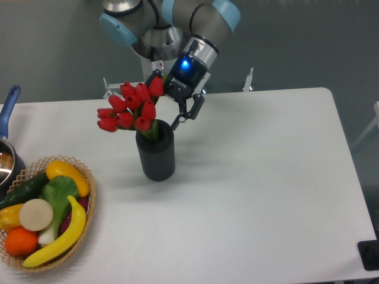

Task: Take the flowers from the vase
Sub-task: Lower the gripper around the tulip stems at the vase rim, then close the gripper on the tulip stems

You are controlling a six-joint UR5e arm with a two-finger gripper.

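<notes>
The flowers (131,107), a tight bunch of red tulip buds with green stems, stand in the dark ribbed vase (156,151) left of the table's middle. My gripper (164,102) is open at the bunch's upper right edge, just above the vase mouth. One finger (185,112) hangs clear to the right of the stems. The other is mostly hidden behind the top buds. The buds lean left, and I cannot tell whether the fingers touch them.
A woven basket (86,204) of fruit and vegetables sits at the front left edge. A pot with a blue handle (8,105) stands at the far left. The arm's base (163,44) rises behind the vase.
</notes>
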